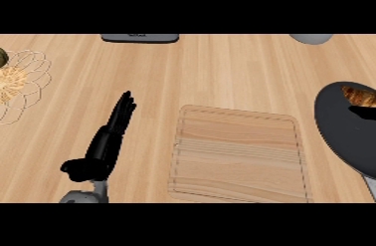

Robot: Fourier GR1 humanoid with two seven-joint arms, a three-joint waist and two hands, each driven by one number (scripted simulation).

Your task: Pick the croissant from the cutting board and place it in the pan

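The left hand (pixel 103 145) comes up from the lower edge of the head view, its fingers straight and held together, pointing away from the robot, with the thumb sticking out to its left near the wrist. It holds nothing and lies over bare wooden counter (pixel 220 70). Of the right hand only the black fingertips show, at the right edge.

Just to the right of the left hand lies the cutting board (pixel 238 155), a pale wooden rectangle with rounded corners and a groove round its edge; nothing lies on it. Further to the right, well apart from the hand, sits the pan (pixel 345 130), a dark round vessel cut off by the right edge, its grey handle running toward the lower right corner. The croissant (pixel 360 96) is inside the pan, in its far part, golden brown and only partly in view; the right hand's fingertips beside it hide some of it.

Beyond the left hand and to its left, at the left edge, rests a glass-like scalloped dish (pixel 26 85) with something yellowish inside. At the far edge are a dark flat object (pixel 140 38) and, far right, a grey rounded object (pixel 312 38).
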